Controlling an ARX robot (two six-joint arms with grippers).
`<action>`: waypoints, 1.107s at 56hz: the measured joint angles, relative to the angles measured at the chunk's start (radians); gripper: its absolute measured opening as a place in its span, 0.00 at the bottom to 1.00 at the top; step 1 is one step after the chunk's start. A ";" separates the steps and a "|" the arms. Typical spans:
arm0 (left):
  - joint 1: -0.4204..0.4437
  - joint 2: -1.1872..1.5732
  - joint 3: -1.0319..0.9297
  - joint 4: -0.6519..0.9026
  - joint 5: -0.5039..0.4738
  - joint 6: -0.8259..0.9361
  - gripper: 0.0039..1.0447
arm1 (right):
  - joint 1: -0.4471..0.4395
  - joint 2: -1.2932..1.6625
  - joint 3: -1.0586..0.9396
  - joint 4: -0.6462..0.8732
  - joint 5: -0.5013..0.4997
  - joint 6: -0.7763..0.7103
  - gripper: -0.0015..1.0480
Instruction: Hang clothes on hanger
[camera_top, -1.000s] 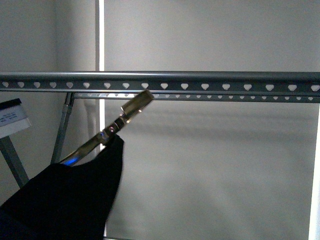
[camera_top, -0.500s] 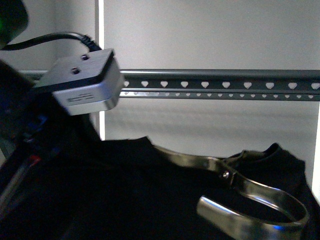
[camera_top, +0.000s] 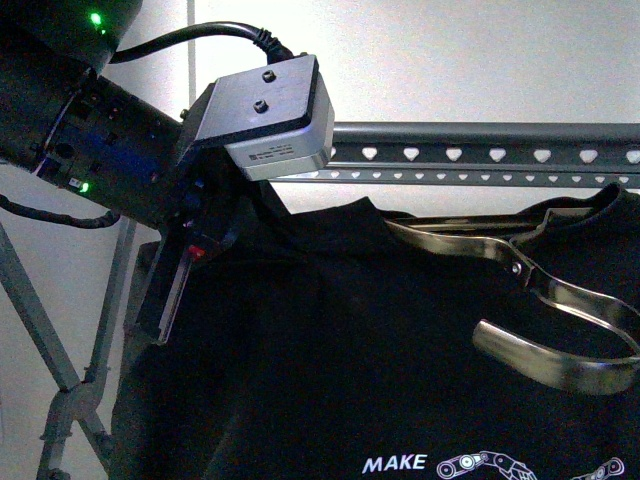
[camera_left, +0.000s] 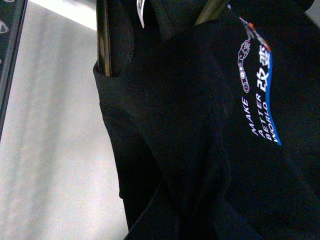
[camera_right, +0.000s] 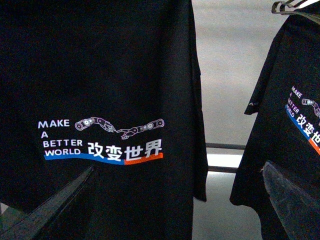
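A: Start under the rail's left end. What's there?

B: My left gripper (camera_top: 165, 315), in front of the rack rail (camera_top: 480, 135), is clamped on the shoulder fabric of the T-shirt (camera_top: 330, 360).

A: And the shirt itself?

B: It hangs in front of the rail, collar just below it and the "MAKE" print lower down. A gold hanger (camera_top: 560, 320) sits in the neck. Its hook curls out below the rail's right stretch, apart from it.

A: Your other side?

B: My right gripper (camera_right: 178, 167) faces the printed chest with its fingers spread wide and nothing between them. Further right, a second T-shirt (camera_right: 285, 115) hangs on its own hanger.
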 joint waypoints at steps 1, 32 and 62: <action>0.000 0.000 0.000 0.000 0.000 0.000 0.04 | 0.000 0.000 0.000 0.000 0.000 0.000 0.93; 0.003 0.000 0.000 0.000 -0.009 0.000 0.04 | -0.499 0.598 0.297 0.121 -0.895 -0.312 0.93; 0.001 0.000 0.000 0.000 -0.006 0.000 0.04 | -0.267 1.212 0.844 0.005 -0.767 -1.405 0.93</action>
